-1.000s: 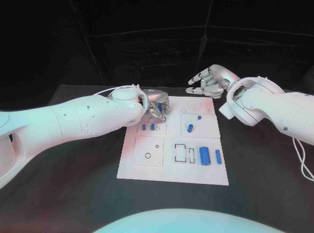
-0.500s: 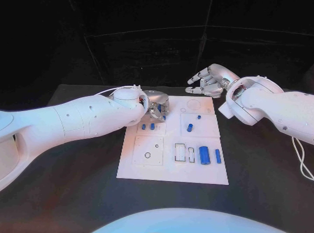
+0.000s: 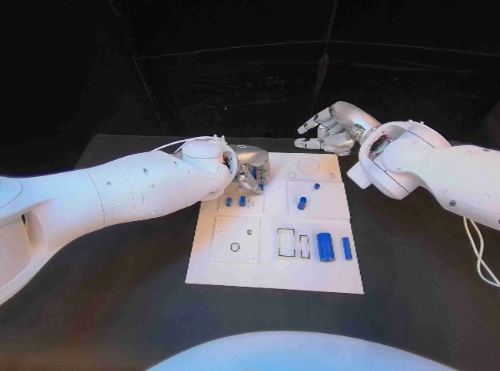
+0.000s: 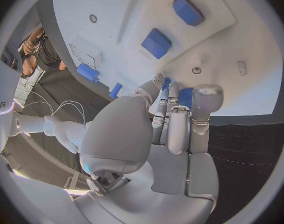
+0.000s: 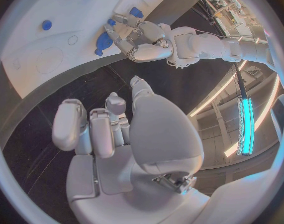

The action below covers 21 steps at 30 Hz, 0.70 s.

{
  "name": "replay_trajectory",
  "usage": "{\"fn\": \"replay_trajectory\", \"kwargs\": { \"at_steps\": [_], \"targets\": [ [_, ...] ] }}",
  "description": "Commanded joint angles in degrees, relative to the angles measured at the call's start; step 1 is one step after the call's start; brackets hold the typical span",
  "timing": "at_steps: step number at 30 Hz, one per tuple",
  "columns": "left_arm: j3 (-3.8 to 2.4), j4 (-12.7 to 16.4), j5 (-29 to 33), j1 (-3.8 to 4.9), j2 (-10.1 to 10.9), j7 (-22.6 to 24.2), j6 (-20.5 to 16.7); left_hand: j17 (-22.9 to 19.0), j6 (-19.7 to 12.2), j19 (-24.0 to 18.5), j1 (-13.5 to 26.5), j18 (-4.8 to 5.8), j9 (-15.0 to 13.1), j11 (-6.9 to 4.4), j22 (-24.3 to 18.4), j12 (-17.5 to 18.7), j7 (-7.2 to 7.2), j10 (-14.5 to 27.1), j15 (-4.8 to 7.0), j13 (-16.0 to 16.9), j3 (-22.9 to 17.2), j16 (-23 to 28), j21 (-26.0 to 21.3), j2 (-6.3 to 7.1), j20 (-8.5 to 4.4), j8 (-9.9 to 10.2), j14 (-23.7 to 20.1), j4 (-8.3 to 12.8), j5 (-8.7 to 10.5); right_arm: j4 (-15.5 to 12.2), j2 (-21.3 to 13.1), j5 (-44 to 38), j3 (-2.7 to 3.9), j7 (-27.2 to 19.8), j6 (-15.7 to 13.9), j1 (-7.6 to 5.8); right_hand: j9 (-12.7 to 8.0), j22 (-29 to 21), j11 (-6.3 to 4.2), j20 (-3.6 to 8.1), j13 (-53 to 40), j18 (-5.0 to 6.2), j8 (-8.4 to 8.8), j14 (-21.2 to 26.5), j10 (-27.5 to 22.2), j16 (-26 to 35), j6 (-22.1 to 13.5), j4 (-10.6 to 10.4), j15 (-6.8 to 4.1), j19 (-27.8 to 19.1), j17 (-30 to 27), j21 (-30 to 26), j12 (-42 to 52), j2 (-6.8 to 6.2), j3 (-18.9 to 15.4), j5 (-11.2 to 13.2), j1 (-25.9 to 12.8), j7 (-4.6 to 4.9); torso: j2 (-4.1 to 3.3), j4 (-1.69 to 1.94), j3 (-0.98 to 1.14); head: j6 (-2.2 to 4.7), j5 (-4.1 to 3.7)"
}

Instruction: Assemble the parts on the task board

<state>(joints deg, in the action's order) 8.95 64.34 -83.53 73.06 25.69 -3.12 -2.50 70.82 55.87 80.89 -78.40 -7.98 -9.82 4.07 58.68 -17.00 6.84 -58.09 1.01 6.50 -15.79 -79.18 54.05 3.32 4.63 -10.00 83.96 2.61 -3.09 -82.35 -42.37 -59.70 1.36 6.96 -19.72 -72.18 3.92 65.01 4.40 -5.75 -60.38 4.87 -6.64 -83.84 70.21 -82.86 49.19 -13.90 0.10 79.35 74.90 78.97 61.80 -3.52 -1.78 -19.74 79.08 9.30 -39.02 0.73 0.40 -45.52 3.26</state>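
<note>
Blue plastic parts are sitting scattered on the white rectangular task board [image 3: 241, 267], which is lying mid-frame on the black worktop [image 3: 116, 309]. The silver left hand [image 3: 247, 167] is working at the board's upper left corner, fingers [image 4: 159, 90] drawn together and seemingly pinching a small blue part [image 4: 166, 82] right at the board's surface. The silver right hand [image 3: 331, 130] is hovering off the board's upper right edge, fingers [image 5: 70, 124] loosely apart and carrying nothing. Further down the frame, a large blue cylinder [image 3: 325, 247] and a slim blue bar [image 3: 347, 248] are waiting beside empty outlined slots. This looks like the seating step: next, that pinched part needs lining up with its recess and pressing in squarely.
</note>
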Motion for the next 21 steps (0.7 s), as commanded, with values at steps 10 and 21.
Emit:
{"fn": "replay_trajectory", "kwargs": {
  "at_steps": [10,21],
  "targets": [
    [0.20,-1.07,-0.38,-0.59,-0.78,0.26,2.91,-0.19,3.71,1.09,-0.92,1.23,0.61,-0.41,2.64,1.94,0.08,-4.76,0.05,-1.33,-5.21,-0.46,2.82,-1.72,-0.03,0.27,0.82,0.80,0.26,-0.03,0.14,0.09,0.03,-0.50,0.25,-0.11,-0.03,-0.08,-0.16,0.06,-0.04,-0.09,-0.29,-3.56,-0.35,0.23,0.53,-0.08,-0.42,-0.24,3.78,-0.28,0.13,0.49,-0.20,-0.25,0.00,0.07,-0.02,-0.07,0.01,-0.02,-0.10],
    [0.23,-1.82,-0.76,-0.82,-1.03,0.37,2.86,-0.78,4.73,1.03,-0.18,1.35,1.47,-0.19,3.87,5.51,0.50,-7.19,-0.16,-2.44,-9.68,-0.57,3.74,-1.05,0.06,1.67,0.75,2.34,0.19,-0.01,0.20,0.09,0.03,-0.54,0.27,-0.11,-0.02,-0.03,-0.17,0.06,-0.08,-0.10,-0.31,-3.56,-0.33,0.24,0.56,-0.10,-0.42,-0.21,3.77,-0.26,0.17,0.52,-0.21,-0.27,0.00,0.07,0.06,0.01,0.01,0.00,-0.24]
  ]
}}
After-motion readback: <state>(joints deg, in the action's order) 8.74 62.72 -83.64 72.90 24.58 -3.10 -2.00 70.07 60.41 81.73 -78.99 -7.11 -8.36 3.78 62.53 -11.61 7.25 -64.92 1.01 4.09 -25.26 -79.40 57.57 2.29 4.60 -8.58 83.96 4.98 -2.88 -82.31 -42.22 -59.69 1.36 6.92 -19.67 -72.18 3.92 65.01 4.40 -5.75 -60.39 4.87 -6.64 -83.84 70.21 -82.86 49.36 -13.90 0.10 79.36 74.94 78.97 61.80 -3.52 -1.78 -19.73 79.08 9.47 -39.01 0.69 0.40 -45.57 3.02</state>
